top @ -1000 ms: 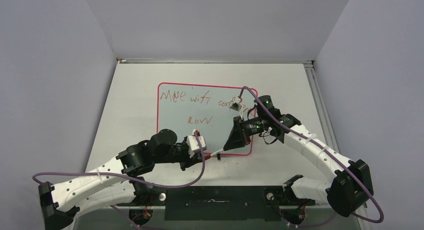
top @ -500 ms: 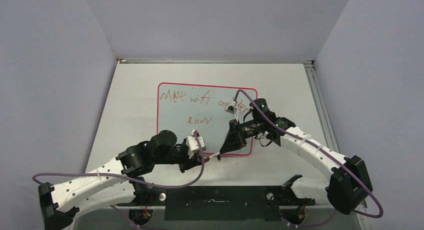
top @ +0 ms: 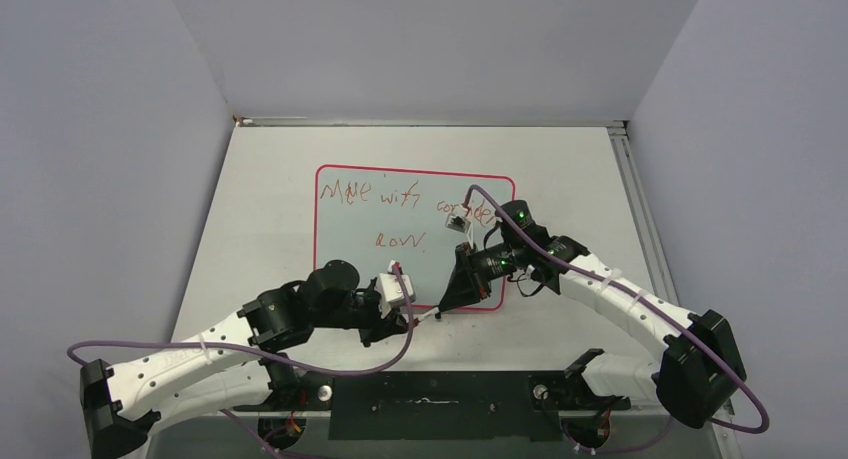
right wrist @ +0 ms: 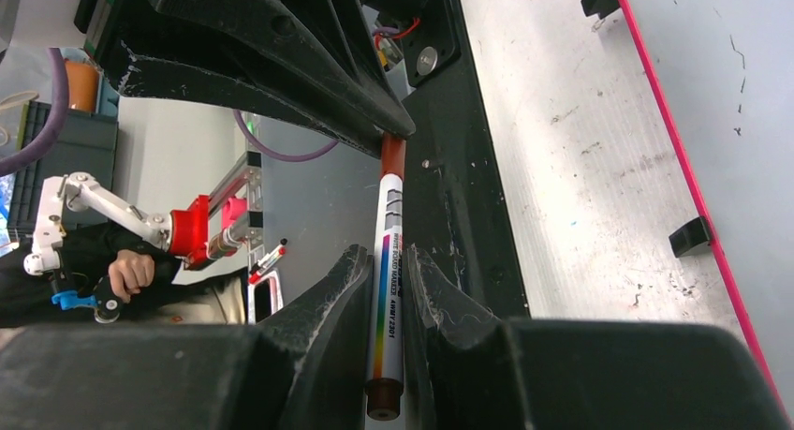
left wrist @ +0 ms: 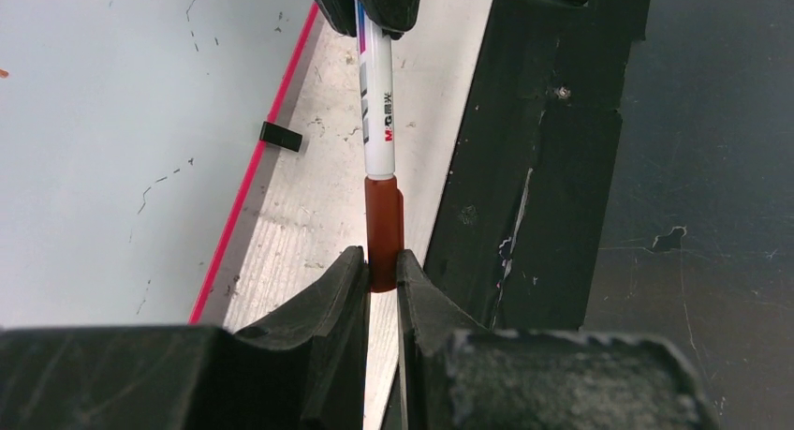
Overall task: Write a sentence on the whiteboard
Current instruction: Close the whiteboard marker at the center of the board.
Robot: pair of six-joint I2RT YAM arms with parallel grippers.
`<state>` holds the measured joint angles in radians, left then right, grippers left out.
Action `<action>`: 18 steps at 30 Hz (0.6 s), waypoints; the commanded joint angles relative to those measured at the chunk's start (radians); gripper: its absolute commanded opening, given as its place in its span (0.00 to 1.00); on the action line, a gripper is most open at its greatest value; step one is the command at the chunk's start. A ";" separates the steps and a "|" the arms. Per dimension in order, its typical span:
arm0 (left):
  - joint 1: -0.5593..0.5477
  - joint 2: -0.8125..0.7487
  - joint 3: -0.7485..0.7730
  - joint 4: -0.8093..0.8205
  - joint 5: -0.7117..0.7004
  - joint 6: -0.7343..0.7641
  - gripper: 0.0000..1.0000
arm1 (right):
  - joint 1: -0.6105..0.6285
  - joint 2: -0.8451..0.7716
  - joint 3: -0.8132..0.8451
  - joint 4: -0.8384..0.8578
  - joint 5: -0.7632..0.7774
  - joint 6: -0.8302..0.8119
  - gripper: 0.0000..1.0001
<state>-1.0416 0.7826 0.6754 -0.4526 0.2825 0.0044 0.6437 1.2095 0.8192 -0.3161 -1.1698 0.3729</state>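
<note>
The whiteboard (top: 350,269), pale with a pink-red rim, lies flat on the table. The sentence (top: 370,192) runs along its far edge in red-brown letters; its right end is hidden behind my right arm. A second short word (top: 400,241) sits below it. A white marker (top: 432,311) with a red-brown cap (left wrist: 383,224) is held level off the middle of the board's near edge. My left gripper (left wrist: 382,266) is shut on the cap. My right gripper (right wrist: 389,271) is shut on the marker's white barrel (right wrist: 390,205), facing the left gripper (top: 412,319).
A black base plate (top: 430,404) lies along the table's near edge, to the right of the marker in the left wrist view (left wrist: 534,168). A small black foot (left wrist: 281,136) of the board sits at its near rim. Purple cables loop over both arms.
My right gripper has moved a little left and nearer, closing in on the left gripper. My left arm has shifted slightly right. The marker stays between them.
</note>
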 commanded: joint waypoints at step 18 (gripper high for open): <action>0.014 -0.063 0.065 0.150 -0.114 -0.111 0.62 | -0.058 -0.133 -0.219 0.533 -0.078 0.349 0.05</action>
<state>-1.0386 0.7471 0.6819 -0.3824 0.2134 -0.0448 0.6003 1.1202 0.6159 0.0620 -1.2369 0.6533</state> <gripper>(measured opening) 0.565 0.153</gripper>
